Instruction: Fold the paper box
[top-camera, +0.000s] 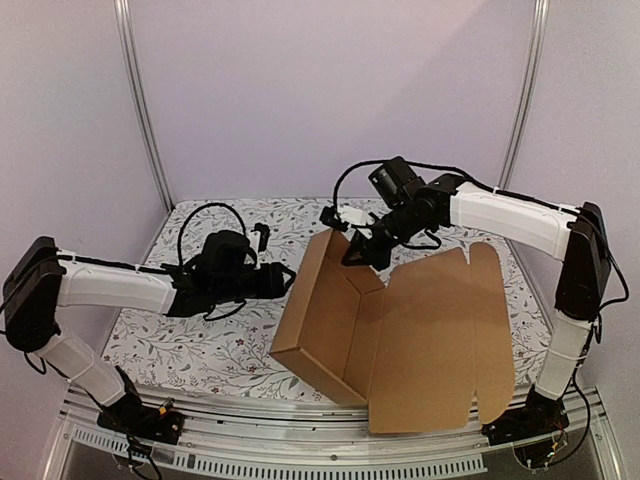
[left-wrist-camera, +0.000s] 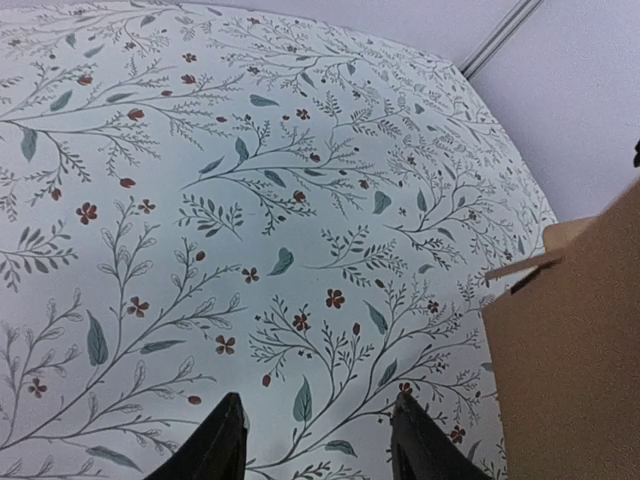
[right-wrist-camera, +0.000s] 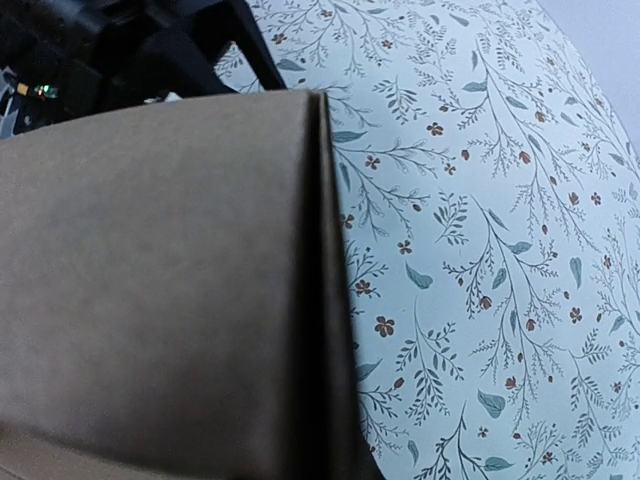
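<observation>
Seemingly, paper box (right-wrist-camera: 160, 280) hides right pincer (top-camera: 356, 255).

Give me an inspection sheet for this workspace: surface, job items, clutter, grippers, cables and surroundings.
Surface: floral tablecloth, lying flat over the table.
Job's things: paper box, half formed; the side wall nearest the left arm is raised and the lid lies open toward the right arm.
Clutter: nothing seen.
Grippers: left gripper open and empty, beside the box's raised wall; right gripper shut, seemingly pinching the box's far wall.
Cables: black cables loop above both wrists, off the box.
Surroundings: lilac walls, metal poles, slotted rail at the near edge.
</observation>
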